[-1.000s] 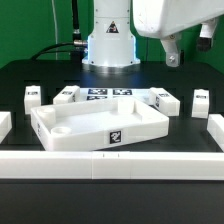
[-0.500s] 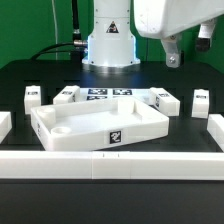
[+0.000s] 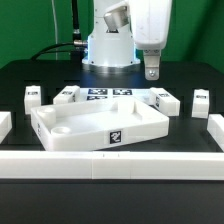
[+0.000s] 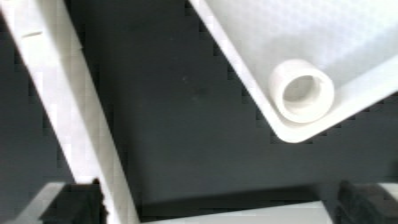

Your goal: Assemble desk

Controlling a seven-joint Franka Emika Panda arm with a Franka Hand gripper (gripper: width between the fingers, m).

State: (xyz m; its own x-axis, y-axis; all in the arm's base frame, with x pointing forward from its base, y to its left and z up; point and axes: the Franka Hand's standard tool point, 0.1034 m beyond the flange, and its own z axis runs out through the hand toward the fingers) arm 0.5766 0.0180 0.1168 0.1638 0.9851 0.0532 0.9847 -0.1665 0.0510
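Note:
The white tray-like tabletop (image 3: 100, 128) lies in the middle of the black table, with a tag on its front wall and round sockets in its corners. Four short white legs stand behind it: two on the exterior view's left (image 3: 32, 96) (image 3: 67, 95) and two on the right (image 3: 165, 99) (image 3: 200, 101). My gripper (image 3: 152, 68) hangs open and empty above the back right of the table, well above the parts. In the wrist view one tabletop corner with its socket (image 4: 306, 92) shows, and my fingertips (image 4: 63, 205) stand wide apart around nothing.
The marker board (image 3: 110, 95) lies flat behind the tabletop. Long white border rails run along the front (image 3: 110, 165) and both sides (image 3: 215, 128). A long white bar (image 4: 71, 120) crosses the wrist view beside the tabletop corner. The robot base (image 3: 108, 45) stands at the back.
My gripper has moved toward the exterior view's left and a little lower, and the wrist has turned. The tabletop and legs have not moved.

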